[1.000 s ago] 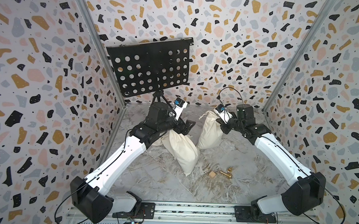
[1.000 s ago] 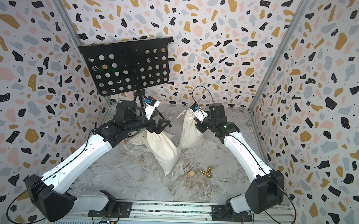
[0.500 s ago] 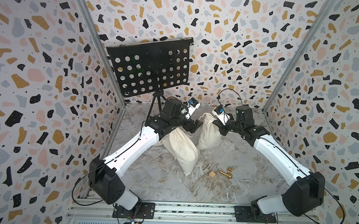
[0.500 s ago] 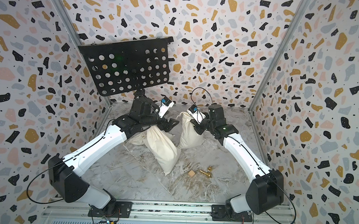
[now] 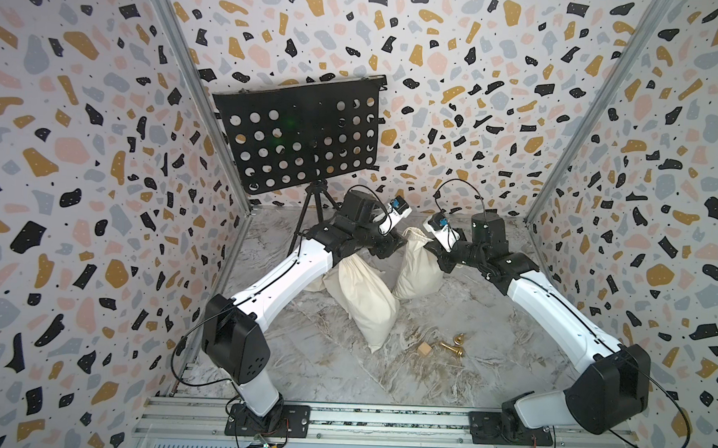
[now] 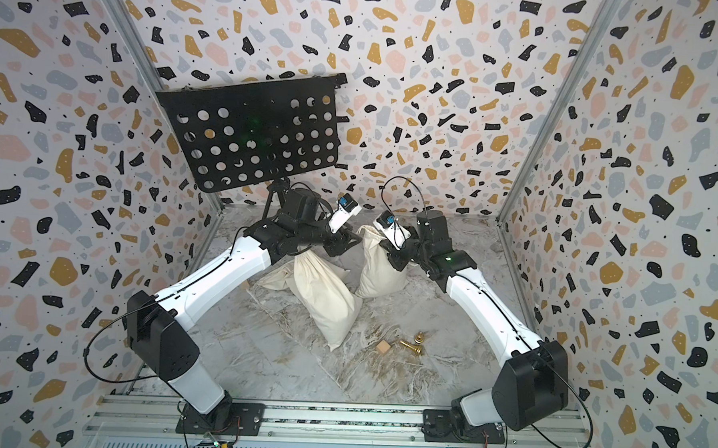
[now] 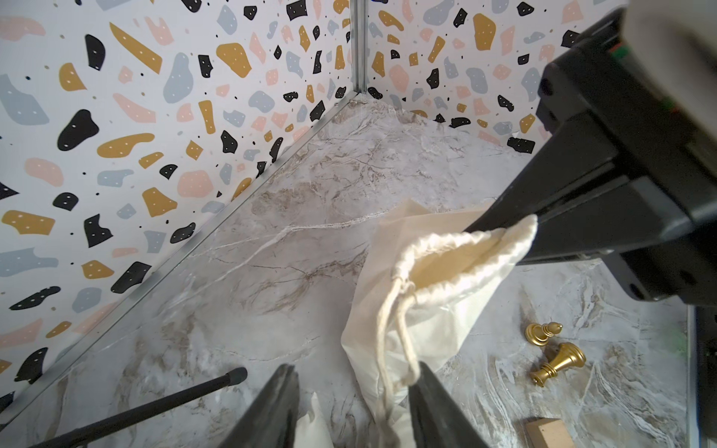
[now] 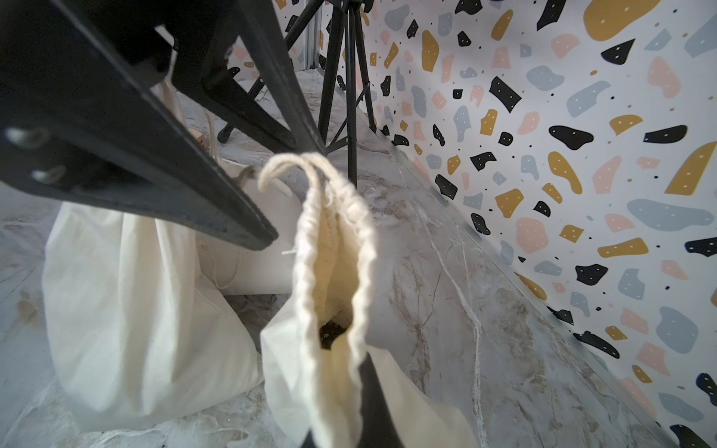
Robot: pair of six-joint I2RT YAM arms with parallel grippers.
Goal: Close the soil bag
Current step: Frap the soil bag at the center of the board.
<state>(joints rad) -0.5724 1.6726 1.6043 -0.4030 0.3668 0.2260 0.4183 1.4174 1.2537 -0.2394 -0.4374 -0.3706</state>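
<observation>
The marble worktop (image 5: pixel 333 382) is carrying three cream sacks near the back wall. One spare sack (image 5: pixel 364 300) is lying flopped on its side, and the soil bag (image 5: pixel 417 267) is standing just beside it, on the right arm's side. In both top views the soil bag is sitting on its base with its long axis running roughly up and down, leaning a little, and its mouth is pointing up.

The right tool (image 7: pixel 533 225) is gripping one end of the rim, with its jaws together on the cloth, so it's propping the bag up. The left tool (image 7: pixel 355 372) is hanging at the other end with its jaws apart. The drawstring (image 7: pixel 392 329) is dangling down between them, right against one finger - I'm not seeing it pinched yet.

Progress-wise I'm calling this early. The mouth (image 8: pixel 333 271) is gaping as a long narrow slit, and dark soil (image 8: pixel 331 331) is showing down inside. So the rim is anchored and the cord is lined up, but nothing is cinching yet. What's left, I'm guessing: clamp the cord, then pull it away from the right tool until the gathered channel bunches shut.
</observation>
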